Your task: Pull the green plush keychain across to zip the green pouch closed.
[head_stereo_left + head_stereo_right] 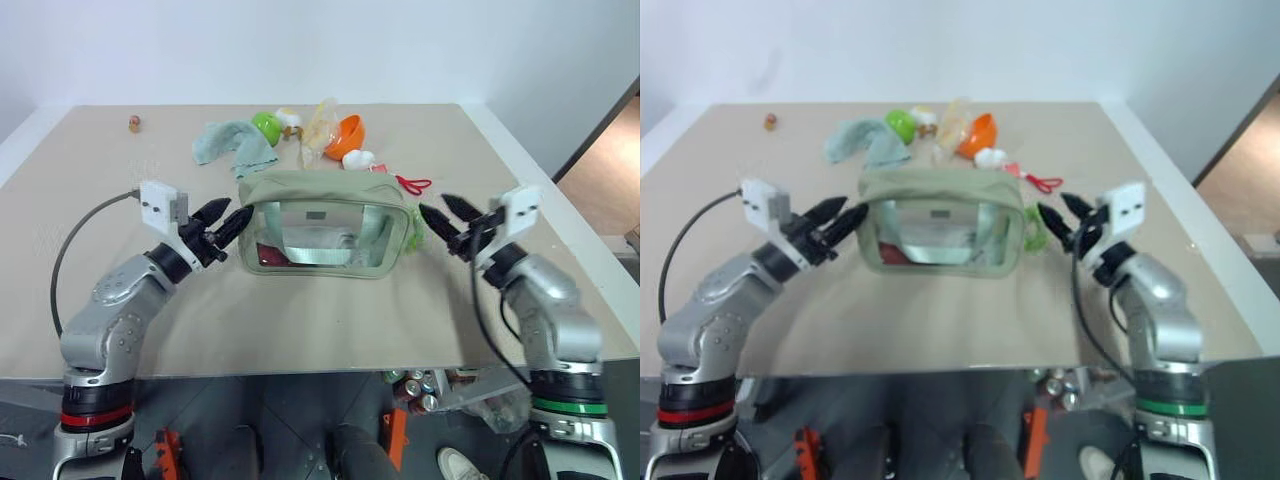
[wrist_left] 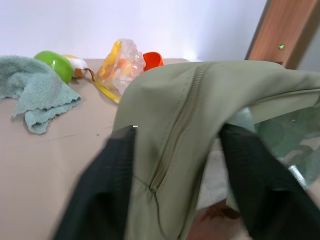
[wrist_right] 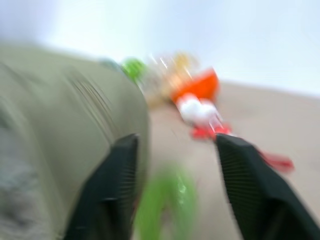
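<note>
Between the parted, empty left end effector (image 1: 226, 228) and right end effector (image 1: 447, 218), the boxy sage-green fabric pouch (image 1: 325, 222) holds something red behind its clear window, the fuzzy lime-green plush keychain (image 1: 416, 231) just beside the right one.

Beige table (image 1: 120, 300) carries the green pouch (image 1: 325, 225) at centre. Behind the pouch: teal rag (image 1: 228, 143), lime-green round toy (image 1: 267, 126), crinkled plastic bag (image 1: 320, 130), orange bowl (image 1: 348, 136), red tag (image 1: 412, 184).
</note>
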You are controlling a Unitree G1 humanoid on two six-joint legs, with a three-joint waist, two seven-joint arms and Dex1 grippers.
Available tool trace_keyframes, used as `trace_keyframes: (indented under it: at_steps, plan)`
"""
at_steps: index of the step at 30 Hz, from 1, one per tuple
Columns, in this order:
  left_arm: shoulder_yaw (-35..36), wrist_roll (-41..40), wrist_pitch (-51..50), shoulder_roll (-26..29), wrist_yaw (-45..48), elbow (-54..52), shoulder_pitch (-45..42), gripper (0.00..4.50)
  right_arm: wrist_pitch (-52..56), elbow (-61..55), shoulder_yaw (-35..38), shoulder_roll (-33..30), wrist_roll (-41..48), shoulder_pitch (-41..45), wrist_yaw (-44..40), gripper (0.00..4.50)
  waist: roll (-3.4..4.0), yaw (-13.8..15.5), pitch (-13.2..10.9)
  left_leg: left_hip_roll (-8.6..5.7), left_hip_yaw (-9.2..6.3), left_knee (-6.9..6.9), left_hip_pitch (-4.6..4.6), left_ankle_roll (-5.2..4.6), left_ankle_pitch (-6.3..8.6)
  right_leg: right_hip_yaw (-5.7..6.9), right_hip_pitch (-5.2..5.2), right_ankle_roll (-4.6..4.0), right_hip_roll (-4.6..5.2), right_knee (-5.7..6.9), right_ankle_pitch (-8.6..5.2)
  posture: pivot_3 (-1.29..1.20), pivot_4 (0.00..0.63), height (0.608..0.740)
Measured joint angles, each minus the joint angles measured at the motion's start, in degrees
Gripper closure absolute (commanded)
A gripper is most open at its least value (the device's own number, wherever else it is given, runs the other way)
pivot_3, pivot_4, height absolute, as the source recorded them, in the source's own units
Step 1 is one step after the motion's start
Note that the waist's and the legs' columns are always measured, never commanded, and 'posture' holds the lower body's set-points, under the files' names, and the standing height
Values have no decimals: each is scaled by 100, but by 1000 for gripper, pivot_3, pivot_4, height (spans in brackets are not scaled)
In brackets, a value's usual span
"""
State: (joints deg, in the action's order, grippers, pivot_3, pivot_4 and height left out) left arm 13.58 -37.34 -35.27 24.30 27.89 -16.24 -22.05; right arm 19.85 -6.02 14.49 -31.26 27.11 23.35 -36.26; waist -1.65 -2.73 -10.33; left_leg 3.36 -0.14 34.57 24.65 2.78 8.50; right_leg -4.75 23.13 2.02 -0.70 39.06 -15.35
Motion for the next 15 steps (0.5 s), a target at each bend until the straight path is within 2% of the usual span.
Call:
trace_keyframes:
  at_steps: [2,3,8,12,15]
  plan:
    - [88,-160,-77,172,94,2,-53,118,152,-205,38,-165,148,-20,-124,372,0,-5,0,1,0,-2,-1,0,0,-1,1,-2,-1,0,-1,0,150,740]
    - [121,-217,-113,295,184,0,-59,0,217,-304,52,-251,202,-62,-172,19,0,-5,0,1,0,-3,-1,0,0,0,1,-3,-1,0,-2,0,150,740]
    - [568,-414,-222,1078,624,-102,481,0,781,-912,466,-870,659,-585,-411,19,0,-4,0,1,6,-8,0,-4,12,-4,5,-3,4,0,-16,0,150,740]
    - [617,-262,-145,1135,713,-294,1157,0,1156,-1632,608,-997,1028,-1305,-511,19,-5,4,0,3,1,-5,3,-2,16,3,5,-6,5,0,-23,0,150,740]
    - [411,214,66,1186,558,-535,1485,0,1064,-2046,439,-899,970,-1852,-518,19,-5,9,0,2,3,-3,-1,-2,16,-1,2,-7,7,0,-22,0,150,740]
